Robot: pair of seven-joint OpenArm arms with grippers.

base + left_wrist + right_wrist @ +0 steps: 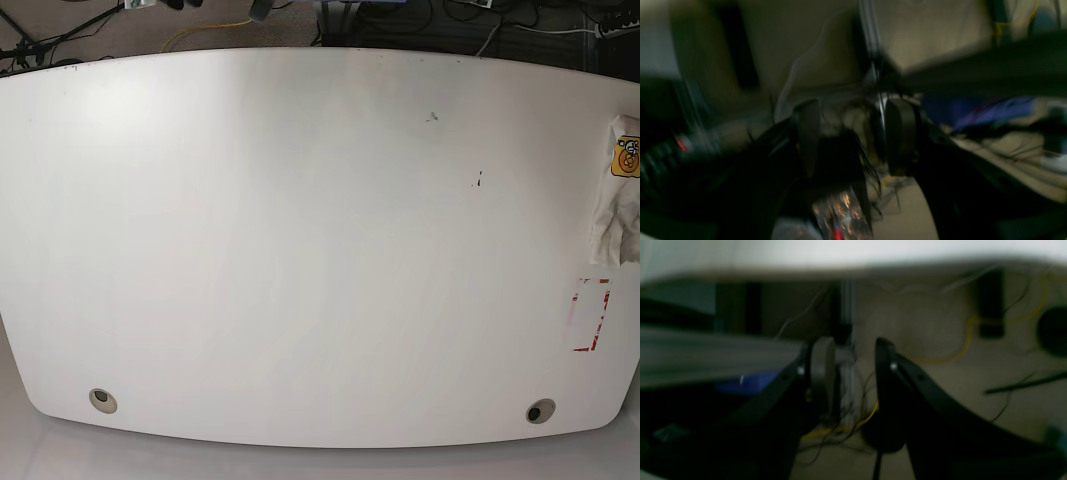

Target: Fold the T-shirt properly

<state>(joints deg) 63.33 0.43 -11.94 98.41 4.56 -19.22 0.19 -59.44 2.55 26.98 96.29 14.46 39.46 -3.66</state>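
The cream T-shirt (618, 205) lies bunched at the far right edge of the white table (300, 250), partly cut off by the frame; its orange and yellow graphic (628, 158) faces up. Neither arm shows in the base view. In the blurred left wrist view my left gripper (850, 133) is open and empty, with floor and clutter behind it. In the blurred right wrist view my right gripper (853, 370) is open and empty, with a white table edge (853, 253) at the top of the picture. The T-shirt shows in neither wrist view.
A red-marked rectangle (590, 315) sits on the table near the right edge, below the shirt. Two round holes (101, 400) (540, 411) lie near the front edge. Cables, including a yellow cable (960, 350), run over the floor behind the grippers.
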